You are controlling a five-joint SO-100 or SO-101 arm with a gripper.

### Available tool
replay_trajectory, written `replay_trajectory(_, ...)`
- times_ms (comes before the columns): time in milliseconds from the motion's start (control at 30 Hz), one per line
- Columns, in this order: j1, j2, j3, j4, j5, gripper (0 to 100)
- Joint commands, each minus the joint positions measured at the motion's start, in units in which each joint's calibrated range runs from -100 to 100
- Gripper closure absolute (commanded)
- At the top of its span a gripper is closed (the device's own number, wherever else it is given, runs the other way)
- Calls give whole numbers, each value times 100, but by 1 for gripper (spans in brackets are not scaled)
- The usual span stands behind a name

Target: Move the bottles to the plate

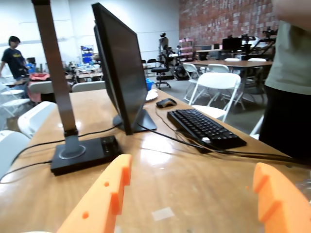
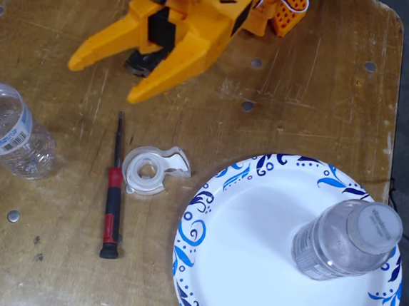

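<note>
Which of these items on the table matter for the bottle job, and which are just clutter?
Job:
- bottle on the plate
- bottle standing on the table
- plate
- gripper, open

Clutter:
- screwdriver
- tape dispenser
- monitor
- keyboard

The worn, scratched wooden tabletop [image 2: 302, 97] has a dull sheen, the matt orange plastic gripper [image 2: 100, 79] looks 3D-printed, both bottles [image 2: 347, 241] [image 2: 9, 132] are clear crinkled plastic, the plate [image 2: 237, 270] is smooth white paper, and the tape dispenser [image 2: 153, 168] is clear plastic.
</note>
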Motion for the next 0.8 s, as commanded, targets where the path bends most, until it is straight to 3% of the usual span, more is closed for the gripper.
replay_trajectory(0, 242, 25, -135, -58, 282, 73)
replay_trajectory(467, 1589, 328, -180, -23, 314, 73)
replay_trajectory(767, 1945, 1880, -1640, -6, 308, 72)
